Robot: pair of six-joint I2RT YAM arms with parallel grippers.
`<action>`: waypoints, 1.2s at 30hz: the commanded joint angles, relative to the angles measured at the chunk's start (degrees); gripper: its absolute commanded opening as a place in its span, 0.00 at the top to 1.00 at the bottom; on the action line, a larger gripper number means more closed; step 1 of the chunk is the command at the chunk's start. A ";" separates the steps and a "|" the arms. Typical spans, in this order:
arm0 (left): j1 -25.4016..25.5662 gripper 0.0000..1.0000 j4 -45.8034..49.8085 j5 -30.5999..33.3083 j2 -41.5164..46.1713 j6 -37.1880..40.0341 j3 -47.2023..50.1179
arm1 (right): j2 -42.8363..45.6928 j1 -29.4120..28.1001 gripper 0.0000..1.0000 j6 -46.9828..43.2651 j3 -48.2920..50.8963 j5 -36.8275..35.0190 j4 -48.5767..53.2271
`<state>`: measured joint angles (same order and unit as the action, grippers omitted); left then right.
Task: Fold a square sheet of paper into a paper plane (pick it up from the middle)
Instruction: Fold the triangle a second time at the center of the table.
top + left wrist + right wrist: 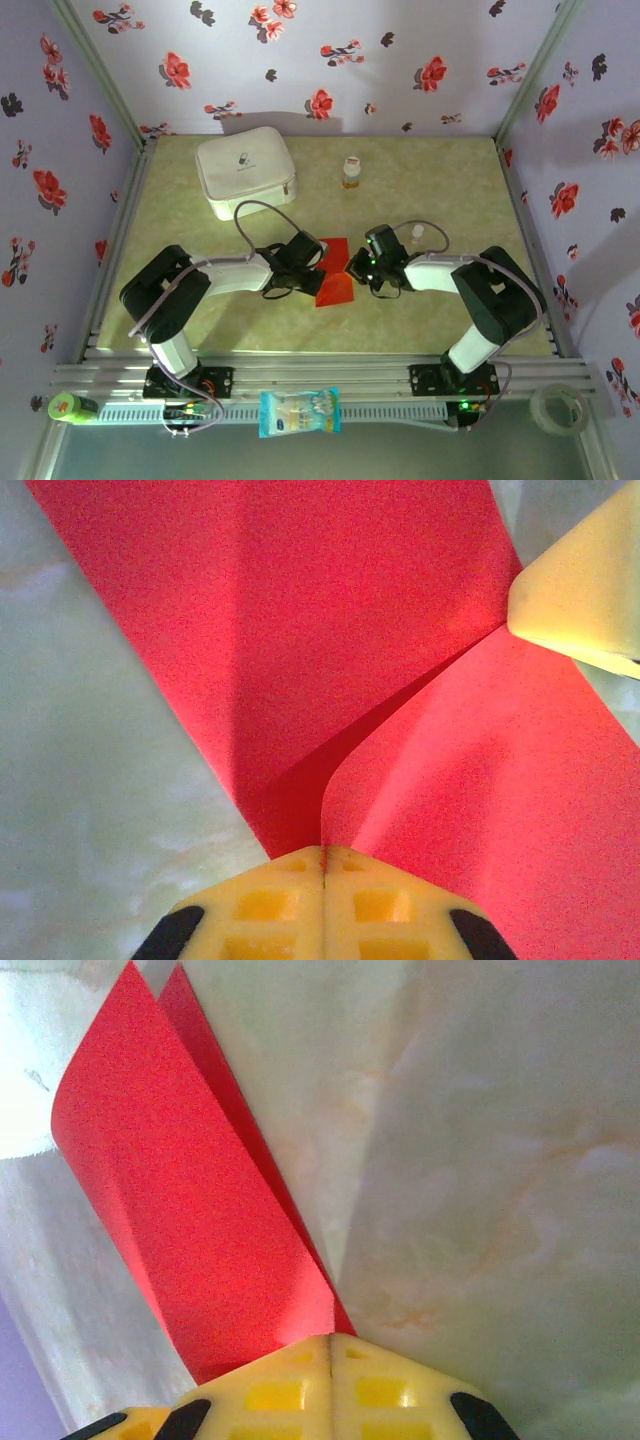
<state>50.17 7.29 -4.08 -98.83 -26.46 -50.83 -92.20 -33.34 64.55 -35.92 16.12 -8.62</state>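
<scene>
Curling matte red paper point(300, 630), clamped by left pincer point(322, 856).

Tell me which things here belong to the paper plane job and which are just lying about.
In the job: paper; left hand and right hand, both shut on it.
Lying about: white case; bottle; snack packet; tape roll.

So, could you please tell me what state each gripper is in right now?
The left gripper is shut on the paper.
The right gripper is shut on the paper as well.
</scene>
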 commanded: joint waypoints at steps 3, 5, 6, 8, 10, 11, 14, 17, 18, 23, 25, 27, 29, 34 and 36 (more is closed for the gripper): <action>-0.34 1.00 3.28 0.56 -0.40 0.77 1.87 | 4.85 1.09 0.99 -2.62 0.23 -5.92 5.63; -0.34 1.00 3.11 0.60 -0.40 0.71 1.82 | 6.98 0.93 0.98 -3.84 -0.52 -4.29 5.57; -0.34 1.00 3.17 0.57 -0.40 0.71 1.87 | 7.78 0.79 0.97 -4.18 -0.60 -3.22 5.04; -0.33 1.00 3.17 0.59 -0.40 0.63 1.73 | 8.32 0.30 0.97 -4.81 -1.01 0.62 3.74; -0.33 1.00 3.17 0.56 -0.42 0.63 1.69 | 7.09 -0.72 0.97 -4.62 -1.69 4.60 2.59; -0.34 1.00 3.15 0.58 -0.41 0.62 1.57 | 6.20 -1.54 0.97 -4.46 -2.03 5.62 2.17; -0.34 1.00 3.34 0.58 -0.48 0.86 1.52 | 3.29 -3.64 0.97 -3.23 -2.48 5.64 1.92; -0.31 1.00 3.17 0.59 -0.49 0.72 1.53 | 0.94 -4.79 0.98 -2.13 -2.42 5.61 -0.13; -0.36 1.00 3.24 0.64 -0.58 0.71 1.52 | 0.40 -4.96 0.98 -1.69 -2.31 5.86 -1.03; -0.34 1.00 3.43 0.45 -0.36 0.79 1.52 | -2.00 -5.07 0.98 -0.40 -1.81 7.06 -4.68; -0.32 1.00 3.52 0.47 -0.14 0.79 1.60 | -2.03 -5.07 0.98 -0.27 -1.34 6.87 -5.07; -0.27 1.00 3.52 0.46 0.03 0.79 1.67 | -1.81 -5.07 0.98 -0.27 -1.13 6.58 -5.32; -0.34 1.00 3.46 0.46 0.04 0.71 1.79 | -1.66 -4.99 0.98 -0.22 -1.17 6.03 -5.20; -0.32 1.00 3.35 0.47 -0.10 0.80 1.87 | -2.66 -4.63 0.99 -0.65 -1.14 3.36 -2.50; -0.34 1.00 3.42 0.47 0.04 0.80 1.85 | -3.22 -4.63 1.00 -0.88 -0.59 2.49 -1.08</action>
<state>50.17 7.09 -4.08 -98.74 -26.46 -50.61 -93.91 -38.24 63.61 -37.50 21.04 -12.19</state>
